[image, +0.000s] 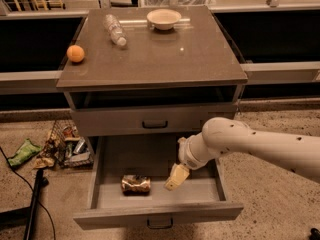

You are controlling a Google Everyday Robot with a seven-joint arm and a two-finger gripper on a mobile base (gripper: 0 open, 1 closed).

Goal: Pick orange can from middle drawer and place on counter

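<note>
The orange can, dented and gold-orange with dark patches, lies on its side on the floor of the open middle drawer, left of centre. My gripper hangs from the white arm that comes in from the right. It is inside the drawer, a short way right of the can and not touching it. The counter is the glossy grey-brown top of the cabinet above.
On the counter lie an orange fruit at the left edge, a clear plastic bottle and a pale bowl at the back. A closed drawer front sits above the open drawer. A wire basket of litter stands on the floor at the left.
</note>
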